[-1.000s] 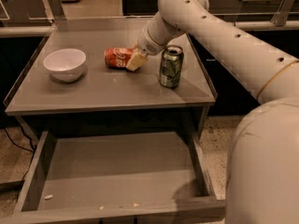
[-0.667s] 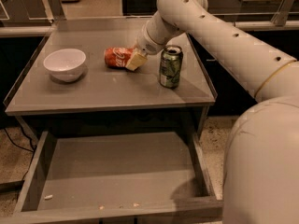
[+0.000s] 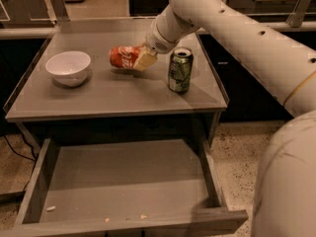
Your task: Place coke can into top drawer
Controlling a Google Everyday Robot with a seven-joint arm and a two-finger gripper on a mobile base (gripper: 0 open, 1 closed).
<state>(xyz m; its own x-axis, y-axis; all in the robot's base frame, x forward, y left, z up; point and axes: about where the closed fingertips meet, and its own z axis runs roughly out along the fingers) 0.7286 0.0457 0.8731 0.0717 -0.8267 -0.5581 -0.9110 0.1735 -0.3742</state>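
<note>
- On the grey table (image 3: 113, 95), toward its rear centre: the coke can (image 3: 124, 57), lying on its side with its script lettering facing the camera and its right end inside the gripper (image 3: 140, 58).
- Gripper: reaching in from the upper right at the end of the pale arm (image 3: 237, 28). One cream finger pad (image 3: 144, 61) lies across the can's near face. The opposing finger is hidden behind the can, yet the jaws appear closed on the can with nothing else in them.
- Contact with the table: a shadow lies beneath the can, and it seems to sit just clear of the surface. This view does not settle whether it is fully lifted.
- Neighbouring objects: a green can (image 3: 180, 69) stands upright just right of the gripper. A white bowl (image 3: 68, 67) sits well apart on the left.
- Top drawer (image 3: 123, 181): pulled fully open below the table's front edge. Its floor holds only a few small crumbs.
- Step in hand: grasp made and the carry just starting. Placement is not yet done.
- Next move, by judgement: raise the can enough to clear the table's front edge, draw it toward the camera without brushing the green can, then lower it between the drawer walls before releasing.
</note>
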